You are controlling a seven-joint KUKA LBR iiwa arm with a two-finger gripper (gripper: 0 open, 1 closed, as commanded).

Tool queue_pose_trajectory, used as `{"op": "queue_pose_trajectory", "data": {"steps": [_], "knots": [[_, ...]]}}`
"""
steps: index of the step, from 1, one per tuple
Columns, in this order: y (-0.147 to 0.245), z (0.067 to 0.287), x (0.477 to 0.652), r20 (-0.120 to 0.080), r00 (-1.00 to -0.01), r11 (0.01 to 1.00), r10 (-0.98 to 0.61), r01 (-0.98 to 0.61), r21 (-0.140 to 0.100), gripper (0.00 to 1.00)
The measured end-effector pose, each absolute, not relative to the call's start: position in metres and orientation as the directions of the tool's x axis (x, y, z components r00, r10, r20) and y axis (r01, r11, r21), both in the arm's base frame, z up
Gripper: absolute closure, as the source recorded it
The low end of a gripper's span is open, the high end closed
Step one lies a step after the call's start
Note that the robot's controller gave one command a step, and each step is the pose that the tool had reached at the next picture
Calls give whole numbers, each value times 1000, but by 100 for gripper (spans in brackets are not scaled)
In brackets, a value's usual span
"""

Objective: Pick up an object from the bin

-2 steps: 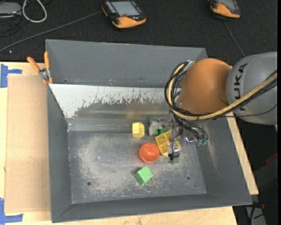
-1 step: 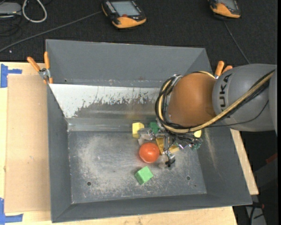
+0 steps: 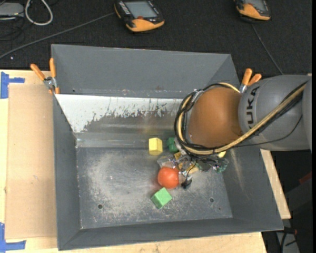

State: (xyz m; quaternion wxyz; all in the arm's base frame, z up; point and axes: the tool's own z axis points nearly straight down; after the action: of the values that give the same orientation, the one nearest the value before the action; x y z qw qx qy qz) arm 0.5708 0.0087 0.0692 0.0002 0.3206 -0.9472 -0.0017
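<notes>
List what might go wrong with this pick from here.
1. The red ball lies right beside the gripper. It is round and may roll off across the bin if nudged.
2. The green block and the yellow block lie close by. A shove could scatter them or catch the wrong thing.
3. The arm's orange cover hides much of the gripper from the camera, so a grasp would be hard to check.
</notes>
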Motion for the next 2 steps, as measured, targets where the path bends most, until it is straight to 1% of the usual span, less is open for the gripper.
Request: {"op": "queue_pose_trajectory", "data": {"steps": [1,2], "knots": [[9,69,571,-1,-795,795,-607,-607,4,100],[9,96,567,8,-796,796,-606,-606,11,100]]}}
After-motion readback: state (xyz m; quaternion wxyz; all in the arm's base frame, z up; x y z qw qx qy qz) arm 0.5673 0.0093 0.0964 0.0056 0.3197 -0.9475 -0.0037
